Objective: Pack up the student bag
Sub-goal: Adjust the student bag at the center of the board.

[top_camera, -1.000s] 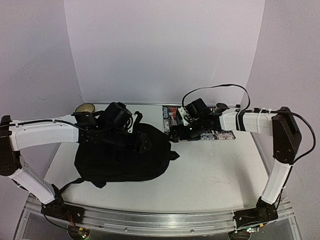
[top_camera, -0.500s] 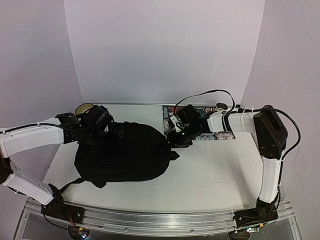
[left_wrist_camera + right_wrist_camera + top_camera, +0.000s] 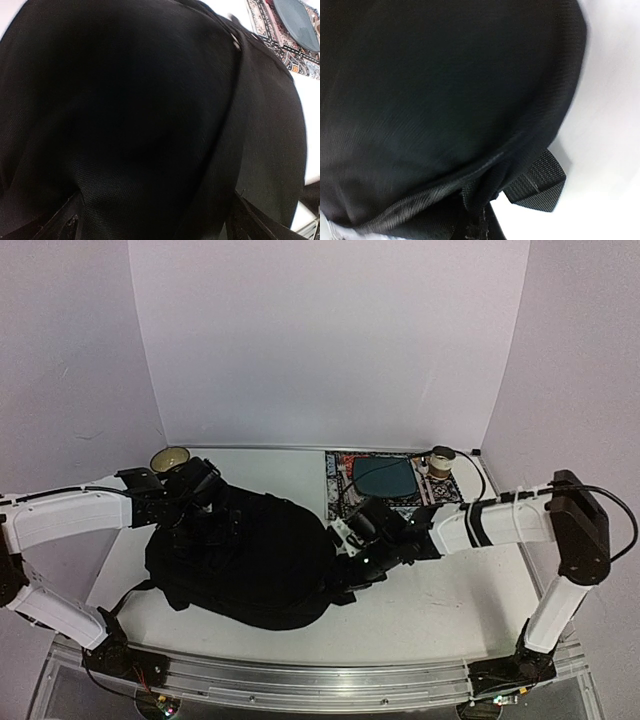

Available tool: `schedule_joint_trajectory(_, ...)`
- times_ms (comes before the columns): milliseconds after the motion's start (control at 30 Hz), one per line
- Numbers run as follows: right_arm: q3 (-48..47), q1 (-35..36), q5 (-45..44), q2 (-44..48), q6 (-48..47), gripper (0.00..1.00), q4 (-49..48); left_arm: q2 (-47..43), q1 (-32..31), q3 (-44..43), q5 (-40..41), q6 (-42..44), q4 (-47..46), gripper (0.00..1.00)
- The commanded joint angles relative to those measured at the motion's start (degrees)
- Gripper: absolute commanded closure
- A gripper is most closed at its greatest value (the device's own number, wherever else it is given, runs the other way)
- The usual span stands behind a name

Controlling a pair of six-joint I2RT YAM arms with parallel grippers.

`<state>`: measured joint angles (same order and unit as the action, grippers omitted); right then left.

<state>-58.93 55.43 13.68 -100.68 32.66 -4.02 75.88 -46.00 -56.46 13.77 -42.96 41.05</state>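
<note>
The student bag (image 3: 240,560), a large soft black backpack, lies on the left half of the table. My left gripper (image 3: 205,490) hovers at its far left top, open. In the left wrist view black fabric (image 3: 140,110) fills the frame, with the dark fingertips (image 3: 65,225) spread to the bottom corners around it. My right gripper (image 3: 343,558) is at the bag's right edge, shut on a fold of its fabric. In the right wrist view that fabric bunches at the bottom centre (image 3: 480,220), beside a webbing loop (image 3: 537,182).
A patterned book (image 3: 395,480) with a blue-grey panel lies at the back right, also in the left wrist view (image 3: 290,45). A small brown roll (image 3: 440,460) stands by it. A yellowish cup (image 3: 170,457) sits at the back left. Purple walls enclose the table.
My right gripper left the patterned book, came to the bag's right edge and shut on its fabric. The bag shifted toward the near edge. My left gripper opened wide and drew back left.
</note>
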Motion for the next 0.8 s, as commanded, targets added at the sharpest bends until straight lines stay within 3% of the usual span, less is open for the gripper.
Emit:
schedule_joint_trajectory(0,5.75,6.59,-5.09,6.25,7.59,1.00,0.46,0.61,0.74,-4.47,3.14,3.08,0.35,0.01)
schedule_joint_trajectory(200,7.19,11.67,-6.80,11.00,7.57,0.99,4.65,1.93,0.82,-7.95,2.19,6.22,0.32,0.01)
schedule_joint_trajectory(400,-0.89,10.36,-18.82,16.63,-5.92,0.83,20.85,4.10,1.01,-12.12,1.43,8.20,0.26,0.01)
schedule_joint_trajectory(600,-9.63,2.12,-10.91,14.98,-17.31,0.55,24.17,8.17,1.53,-15.64,0.80,9.55,0.18,0.01)
schedule_joint_trajectory(767,-17.55,-1.67,-8.27,7.82,-26.46,0.47,23.86,10.38,1.53,-17.31,-0.13,10.03,-0.25,0.00)
